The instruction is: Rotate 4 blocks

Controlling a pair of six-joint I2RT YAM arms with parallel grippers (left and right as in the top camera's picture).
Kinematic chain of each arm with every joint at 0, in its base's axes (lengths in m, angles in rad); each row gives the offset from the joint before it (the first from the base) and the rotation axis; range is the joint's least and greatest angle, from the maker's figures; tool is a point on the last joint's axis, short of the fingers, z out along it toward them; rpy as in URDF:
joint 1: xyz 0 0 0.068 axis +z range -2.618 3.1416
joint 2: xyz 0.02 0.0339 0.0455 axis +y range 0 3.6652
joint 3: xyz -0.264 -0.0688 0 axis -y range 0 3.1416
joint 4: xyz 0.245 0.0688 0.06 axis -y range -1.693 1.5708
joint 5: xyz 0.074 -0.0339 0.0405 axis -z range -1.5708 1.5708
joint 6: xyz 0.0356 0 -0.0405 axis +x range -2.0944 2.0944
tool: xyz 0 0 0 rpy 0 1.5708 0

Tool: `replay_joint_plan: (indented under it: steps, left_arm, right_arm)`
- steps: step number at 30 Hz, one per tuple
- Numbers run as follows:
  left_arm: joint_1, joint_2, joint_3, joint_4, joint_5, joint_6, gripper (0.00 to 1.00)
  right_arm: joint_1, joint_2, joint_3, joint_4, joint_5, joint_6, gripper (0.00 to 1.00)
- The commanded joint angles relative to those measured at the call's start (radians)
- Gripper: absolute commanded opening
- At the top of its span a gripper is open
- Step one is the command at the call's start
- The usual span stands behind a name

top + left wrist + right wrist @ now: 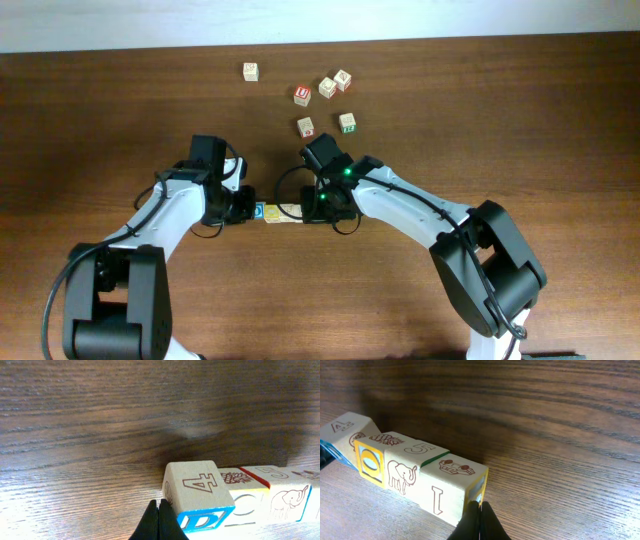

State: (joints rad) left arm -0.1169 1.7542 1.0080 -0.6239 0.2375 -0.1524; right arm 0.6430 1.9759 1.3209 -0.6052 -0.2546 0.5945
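the left pincer (159, 516) was fully closed, its two dark tips pressed together and holding nothing, set low against the outer end of the blue d block (201, 494). that block opened a row of four blocks lying on the table (120, 110) between the arms. next to it, face to face, came the yellow-faced block (374, 454), then the elephant block (406, 467), then the i block (451, 491). the right pincer (480, 516) was closed too and empty, its tips meeting the far end of the i block near a lower corner. so the row sat bracketed end to end, being pressed, by my reading, into one closed row.

the risk lay in that bracket. nothing gripped the blocks; only end pressure would keep them together. if one arm led the other, the row could hinge at a joint and buckle, most likely in the middle, and the blocks would scatter out of line. the tips were narrow and low, so either could slide off a corner and tip an end block. in the right wrist view the blue d block looked slightly skewed against its neighbour, though the lens may have caused that. further back, the nearest loose cube (306, 127) sat just beside the right arm, which might knock it in a wide swing.
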Motion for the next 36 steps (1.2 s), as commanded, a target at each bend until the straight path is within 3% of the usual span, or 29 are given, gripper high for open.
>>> replay_joint_plan:
  steps: [1,5,10,16,19,26,34,36]
  left_arm:
    - [-0.026,0.011,0.015,-0.018,0.116,0.012,0.0]
    - [-0.026,0.011,0.015,-0.041,0.126,0.012,0.0]
    - [-0.024,0.011,0.021,-0.048,0.126,0.013,0.0]
    - [-0.024,0.011,0.146,-0.131,0.121,0.018,0.31]
    - [-0.024,0.011,0.182,-0.163,0.121,0.027,0.38]
    - [-0.025,0.011,0.182,-0.201,0.106,0.027,0.31]
    - [-0.025,0.012,0.167,-0.261,0.082,0.027,0.03]
    - [-0.024,0.014,0.151,-0.259,0.064,0.027,0.0]
  right_arm:
    - [0.031,0.01,-0.001,0.026,-0.043,0.009,0.05]
    - [0.031,0.01,-0.001,0.044,-0.025,0.009,0.09]
    - [0.029,0.01,0.0,0.049,-0.024,0.008,0.25]
    - [-0.017,0.01,0.003,0.06,-0.025,-0.019,0.26]
    - [-0.022,0.01,0.009,0.064,-0.025,-0.04,0.27]
    - [-0.021,0.01,0.009,0.058,-0.029,-0.04,0.27]
    - [-0.016,0.01,0.009,0.017,-0.074,-0.036,0.27]
    - [-0.01,0.01,0.009,0.014,-0.074,-0.037,0.27]
